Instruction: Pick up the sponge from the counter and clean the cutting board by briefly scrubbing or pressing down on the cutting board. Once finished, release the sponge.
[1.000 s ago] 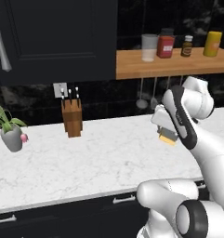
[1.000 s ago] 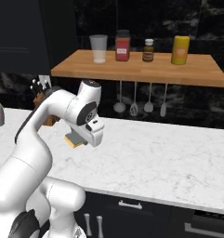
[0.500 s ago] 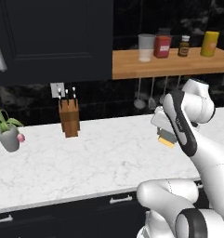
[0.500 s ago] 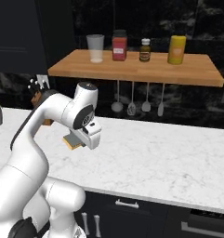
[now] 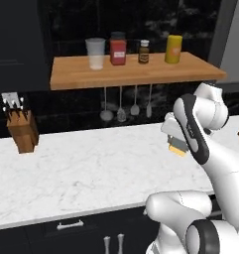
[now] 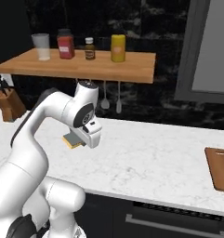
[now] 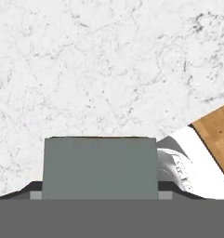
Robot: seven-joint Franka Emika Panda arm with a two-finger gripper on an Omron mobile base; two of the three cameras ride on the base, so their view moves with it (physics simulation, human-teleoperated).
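Sponge held in gripper above counter. Cutting board seen at right edge, well apart. Knife block at left.

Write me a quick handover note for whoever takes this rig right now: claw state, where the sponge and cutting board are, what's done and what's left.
Claw: shut on the sponge, carried in the air above the counter.
Sponge: grey scrub side fills the bottom of the hand view, with marble below it.
Cutting board: flat on the counter at the far right of the right base view, well away from the sponge.
Done: sponge picked up.
Left: bring the sponge over to the board, press or scrub briefly, then release it.
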